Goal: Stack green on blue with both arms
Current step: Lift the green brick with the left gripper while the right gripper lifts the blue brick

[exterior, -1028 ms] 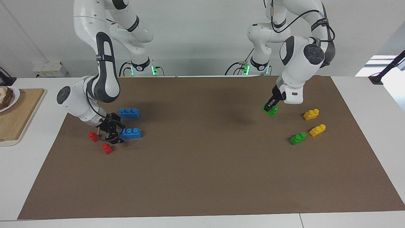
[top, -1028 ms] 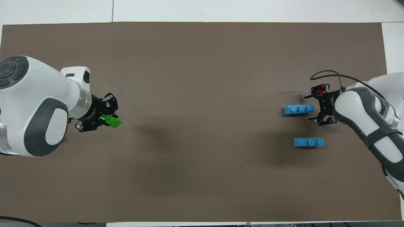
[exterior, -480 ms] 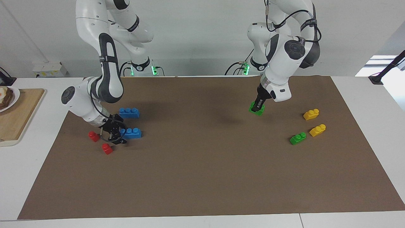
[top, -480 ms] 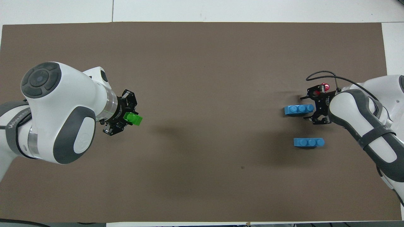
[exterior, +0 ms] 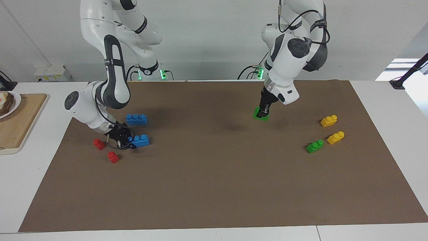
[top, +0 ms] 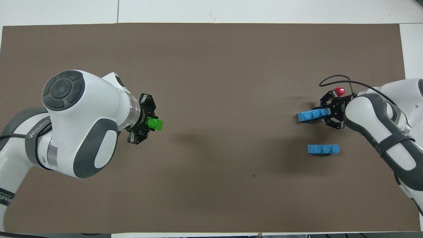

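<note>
My left gripper (exterior: 263,109) is shut on a small green two-stud brick (exterior: 261,114) and holds it in the air over the mat; it also shows in the overhead view (top: 155,124). My right gripper (exterior: 127,140) is down at the mat, shut on the end of a blue three-stud brick (exterior: 141,141), which lies slightly turned in the overhead view (top: 311,114). A second blue brick (exterior: 136,119) lies nearer to the robots. A second green brick (exterior: 315,146) lies on the mat toward the left arm's end.
Two red one-stud bricks (exterior: 99,144) (exterior: 113,157) lie beside my right gripper. Two yellow bricks (exterior: 328,121) (exterior: 335,137) lie by the loose green one. A wooden board (exterior: 16,124) with a plate stands off the mat at the right arm's end.
My left gripper has carried the green brick toward the middle of the mat. My right gripper has moved onto the blue brick's end and closed; the brick has turned slightly.
</note>
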You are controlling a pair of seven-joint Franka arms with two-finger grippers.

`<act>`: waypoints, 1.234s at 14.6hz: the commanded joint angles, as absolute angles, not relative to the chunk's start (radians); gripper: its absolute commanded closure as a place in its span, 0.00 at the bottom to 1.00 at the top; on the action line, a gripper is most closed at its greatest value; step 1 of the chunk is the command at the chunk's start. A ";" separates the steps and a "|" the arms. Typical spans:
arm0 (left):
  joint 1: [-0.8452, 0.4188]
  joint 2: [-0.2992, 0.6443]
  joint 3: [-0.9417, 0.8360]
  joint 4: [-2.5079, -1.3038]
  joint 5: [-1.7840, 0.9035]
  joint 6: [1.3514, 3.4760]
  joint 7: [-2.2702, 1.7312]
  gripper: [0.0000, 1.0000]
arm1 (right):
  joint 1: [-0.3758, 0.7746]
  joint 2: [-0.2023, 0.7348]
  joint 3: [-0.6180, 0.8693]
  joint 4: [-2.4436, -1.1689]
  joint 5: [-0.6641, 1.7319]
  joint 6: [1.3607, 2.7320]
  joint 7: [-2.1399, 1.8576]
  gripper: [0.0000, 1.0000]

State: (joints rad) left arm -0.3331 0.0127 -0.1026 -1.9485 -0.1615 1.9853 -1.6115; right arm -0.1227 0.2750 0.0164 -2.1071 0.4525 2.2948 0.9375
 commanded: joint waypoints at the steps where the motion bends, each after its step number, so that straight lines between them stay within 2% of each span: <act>1: -0.348 0.025 -0.094 -1.865 -0.204 1.934 -1.687 1.00 | -0.123 0.276 0.021 -2.080 0.492 2.293 0.896 1.00; 3: -0.368 0.026 -0.098 -1.841 -0.204 1.921 -1.817 1.00 | -0.075 0.276 0.034 -2.011 0.558 2.241 0.993 1.00; 6: -0.357 0.026 -0.100 -1.879 -0.198 2.008 -1.888 1.00 | 0.055 0.276 0.034 -1.968 0.557 2.249 1.132 1.00; 11: -0.359 0.029 -0.098 -1.891 -0.201 2.043 -1.913 1.00 | 0.302 0.281 0.034 -1.993 0.558 2.399 1.452 1.00; 14: -0.371 0.047 -0.097 -1.904 -0.196 2.068 -1.960 1.00 | 0.376 0.293 0.032 -1.991 0.548 2.428 1.587 1.00; 15: -0.382 0.078 -0.097 -1.896 -0.174 2.068 -1.991 1.00 | 0.409 0.302 0.032 -1.993 0.548 2.456 1.632 1.00; 18: -0.387 0.083 -0.097 -1.901 -0.101 2.082 -2.080 1.00 | 0.482 0.339 0.031 -1.991 0.545 2.533 1.744 1.00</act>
